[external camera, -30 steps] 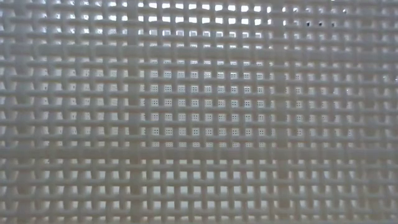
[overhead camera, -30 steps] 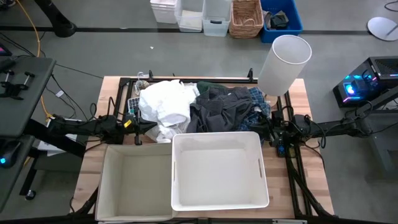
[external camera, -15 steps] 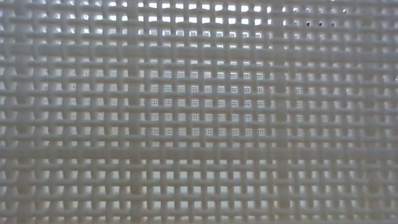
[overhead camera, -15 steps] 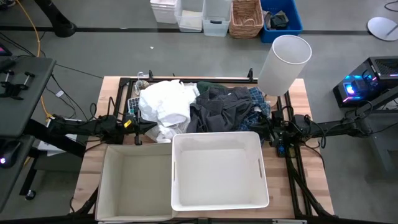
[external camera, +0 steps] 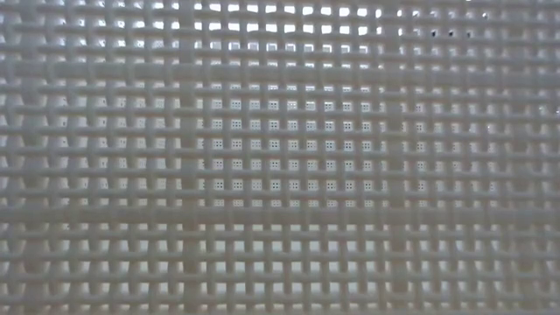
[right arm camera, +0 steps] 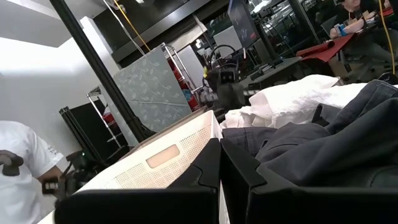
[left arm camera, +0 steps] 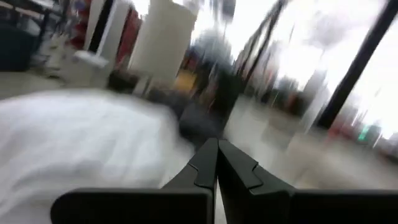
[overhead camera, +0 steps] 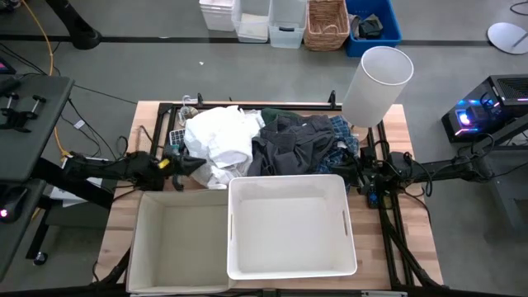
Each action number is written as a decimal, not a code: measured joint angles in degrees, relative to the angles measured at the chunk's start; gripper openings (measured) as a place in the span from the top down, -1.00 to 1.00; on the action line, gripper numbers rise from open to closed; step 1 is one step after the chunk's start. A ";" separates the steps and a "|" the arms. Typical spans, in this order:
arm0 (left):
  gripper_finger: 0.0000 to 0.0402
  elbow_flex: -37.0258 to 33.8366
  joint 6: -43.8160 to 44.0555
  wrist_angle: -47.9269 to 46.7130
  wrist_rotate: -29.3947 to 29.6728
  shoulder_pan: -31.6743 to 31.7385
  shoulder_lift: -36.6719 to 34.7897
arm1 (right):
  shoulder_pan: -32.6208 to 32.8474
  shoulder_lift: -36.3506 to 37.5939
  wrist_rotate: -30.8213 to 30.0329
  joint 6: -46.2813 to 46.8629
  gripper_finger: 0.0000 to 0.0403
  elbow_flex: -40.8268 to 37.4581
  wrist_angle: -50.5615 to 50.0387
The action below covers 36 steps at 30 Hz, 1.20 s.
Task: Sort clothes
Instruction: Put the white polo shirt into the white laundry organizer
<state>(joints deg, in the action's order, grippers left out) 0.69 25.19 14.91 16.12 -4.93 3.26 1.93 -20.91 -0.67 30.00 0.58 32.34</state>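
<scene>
Since a second ago, the left claw has edged toward the white garments, fingers pressed together. Clothes heap crumpled at the desk's far edge: white, dark grey garment, plaid shirt. Right claw is closed, empty. White bin mesh blocks the low view.

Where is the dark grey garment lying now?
In the high view, the dark grey garment lies in the pile's middle, right of the white clothes, just behind the white bin.
</scene>
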 joint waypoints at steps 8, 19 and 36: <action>0.94 11.51 1.80 5.77 0.82 2.97 7.60 | -0.02 -0.04 -0.24 0.00 1.00 -0.01 -0.52; 0.10 51.87 -9.75 -46.27 -10.38 15.02 43.60 | 0.00 -0.09 0.09 0.00 1.00 -0.01 -3.29; -0.24 72.20 1.77 -77.92 -11.41 23.05 87.56 | 0.00 -0.07 0.06 0.00 1.00 0.00 -14.81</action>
<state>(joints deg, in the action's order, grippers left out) 72.89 26.96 -63.02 4.71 18.13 90.82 1.93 -20.97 -0.61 30.00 0.58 17.53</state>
